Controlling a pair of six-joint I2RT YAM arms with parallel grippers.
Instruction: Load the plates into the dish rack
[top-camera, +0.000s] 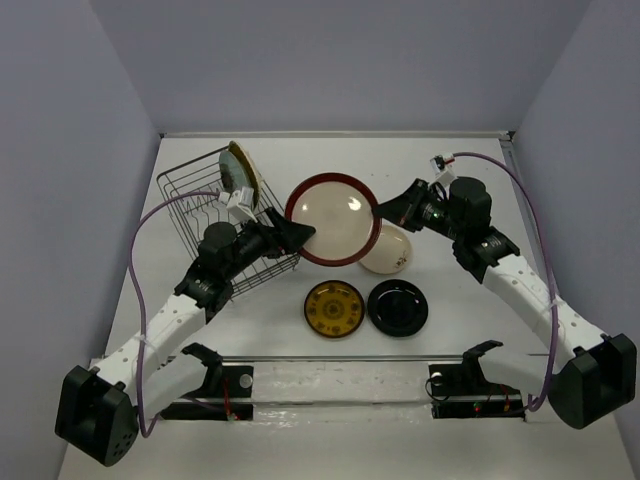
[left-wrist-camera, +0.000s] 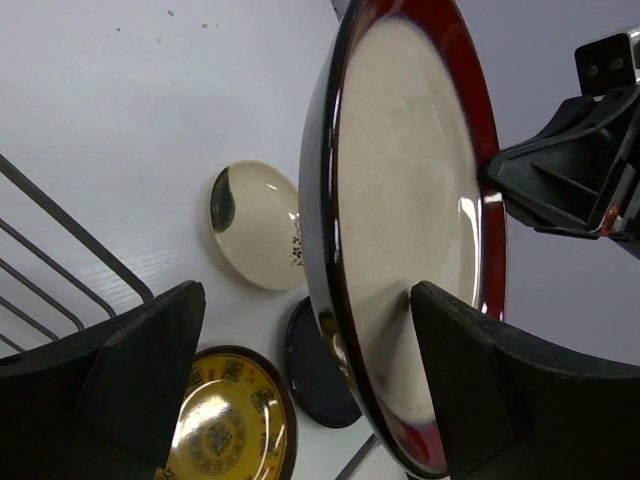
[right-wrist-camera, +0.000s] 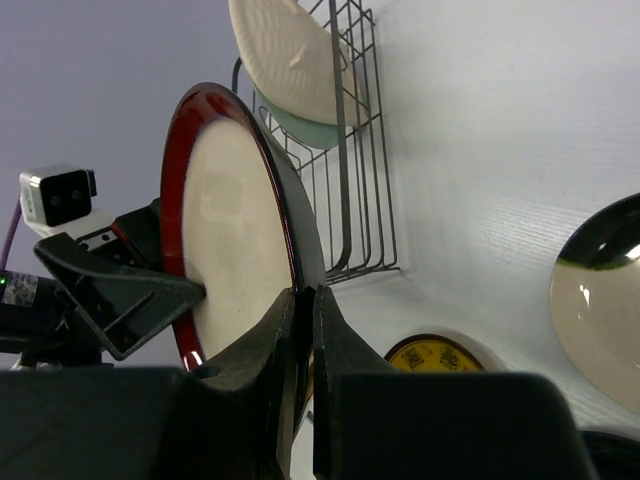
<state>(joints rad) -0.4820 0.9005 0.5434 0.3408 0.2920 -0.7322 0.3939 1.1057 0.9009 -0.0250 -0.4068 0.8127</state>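
Currently: dish rack (top-camera: 186, 200), far left, holds two plates, ribbed yellow (top-camera: 241, 170) and pale teal (right-wrist-camera: 296, 130). Large red-rimmed plate (top-camera: 330, 220) is held beside it: right gripper (top-camera: 384, 211) pinches its rim, left gripper (top-camera: 298, 236) is spread astride the opposite edge. Cream plate (top-camera: 390, 250), black plate (top-camera: 397, 306) and patterned yellow plate (top-camera: 333, 308) wait on the surface (top-camera: 450, 165).

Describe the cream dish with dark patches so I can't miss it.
Start at the large red-rimmed plate held up mid-table, right of the dish rack. The cream dish lies just right of it, partly hidden by its rim. Unlike the black plate and yellow patterned plate nearby, it is pale with dark patches.
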